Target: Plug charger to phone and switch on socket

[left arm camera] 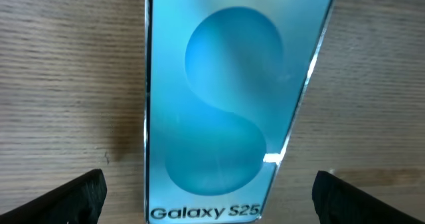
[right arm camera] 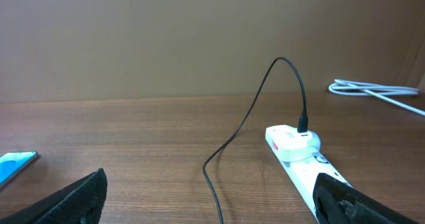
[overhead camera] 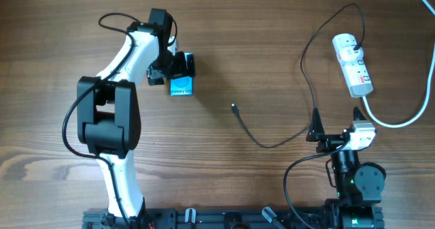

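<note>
End effector [left arm camera: 209, 192] astride "Galaxy S25" phone [left arm camera: 226, 84]

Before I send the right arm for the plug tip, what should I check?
1. Left gripper open, fingers off the phone: ok.
2. Phone lying flat on the table: ok.
3. Right gripper open and empty: ok.
4. Charger's plug tip lying free on the table: ok.
5. Adapter seated in the socket: ok.
6. Socket switched on: cannot tell.
</note>
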